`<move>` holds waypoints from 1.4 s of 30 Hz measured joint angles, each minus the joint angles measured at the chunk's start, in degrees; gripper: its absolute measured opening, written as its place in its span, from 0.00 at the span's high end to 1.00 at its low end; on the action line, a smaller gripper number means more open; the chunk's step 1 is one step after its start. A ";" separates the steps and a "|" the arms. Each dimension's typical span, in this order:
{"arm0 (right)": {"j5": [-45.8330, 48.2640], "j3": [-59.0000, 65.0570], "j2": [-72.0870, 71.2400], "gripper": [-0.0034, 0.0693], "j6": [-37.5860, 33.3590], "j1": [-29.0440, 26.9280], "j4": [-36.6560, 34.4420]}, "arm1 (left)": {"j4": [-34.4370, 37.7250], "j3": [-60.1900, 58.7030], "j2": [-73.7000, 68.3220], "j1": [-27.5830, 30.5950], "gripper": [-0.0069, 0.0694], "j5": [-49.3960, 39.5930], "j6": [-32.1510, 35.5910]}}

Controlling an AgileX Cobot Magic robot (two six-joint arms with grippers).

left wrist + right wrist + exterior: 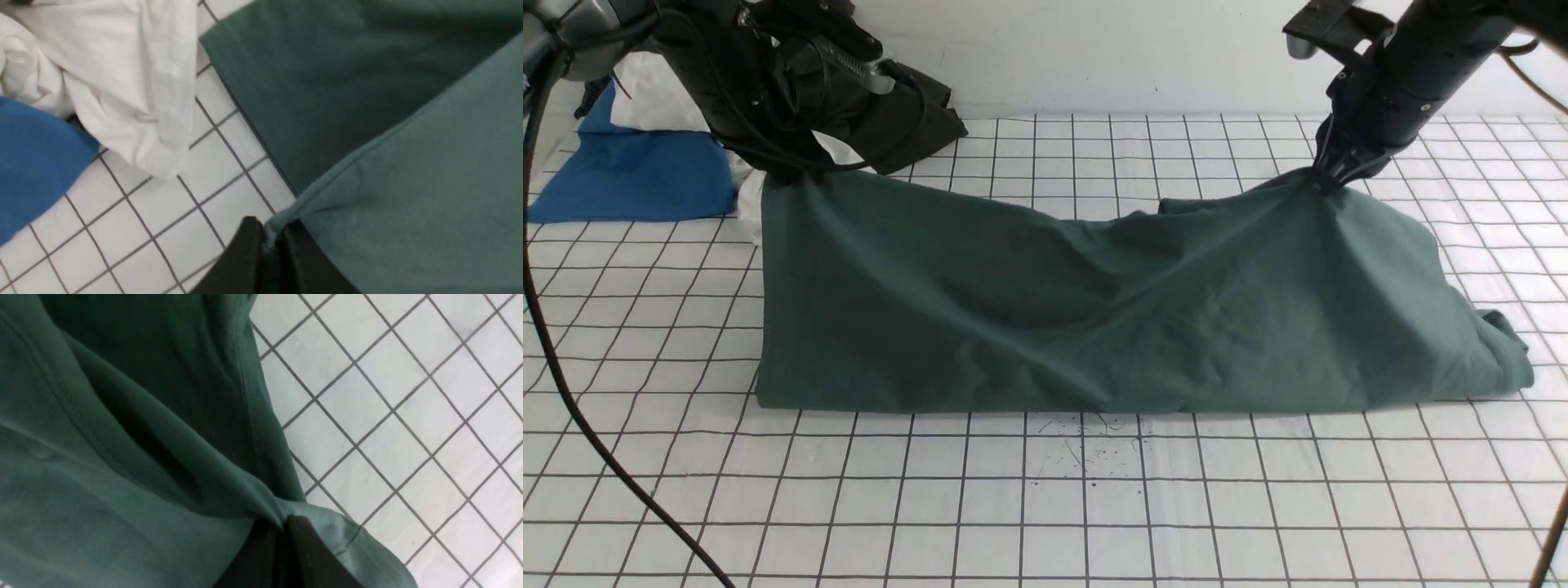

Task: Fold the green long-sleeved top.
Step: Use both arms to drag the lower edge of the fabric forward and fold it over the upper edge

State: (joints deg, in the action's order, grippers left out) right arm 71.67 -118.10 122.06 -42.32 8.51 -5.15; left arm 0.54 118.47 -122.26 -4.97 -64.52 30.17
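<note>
As left pincer (269, 236) and right pincer (282, 527) clamp green top (1054, 318), it drapes table (1045, 514) — gridded

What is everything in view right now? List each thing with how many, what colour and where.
green long-sleeved top: one, muted green, middle of the table, far edge lifted at both ends, near edge lying flat
blue cloth: one, blue, far left
white cloth: one, white, bunched beside the blue cloth, near the top's left corner
dark garment: one, near black, back left by the wall
table cover: one, white with dark grid lines
dark specks: small scatter, just in front of the top's near edge
cable: one, black, down the left side
left claw: one, black, shut on the top's left corner
right claw: one, black, shut on the top's right end
</note>
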 joint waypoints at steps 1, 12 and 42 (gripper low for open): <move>0.00 -0.05 0.46 0.94 0.29 -0.29 0.10 | 0.21 0.86 -0.91 0.41 0.88 0.46 -0.69; -8.61 -0.05 4.49 0.94 1.27 -1.33 0.40 | 3.41 3.43 -6.01 1.98 0.88 10.45 -3.50; -23.01 -0.05 13.72 0.83 13.60 -1.84 5.15 | 5.61 3.61 -16.21 3.59 0.75 23.25 -5.37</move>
State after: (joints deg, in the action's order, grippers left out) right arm 48.66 -118.15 135.78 -28.72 6.68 0.00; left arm 6.15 122.08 -138.47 -1.38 -41.27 24.80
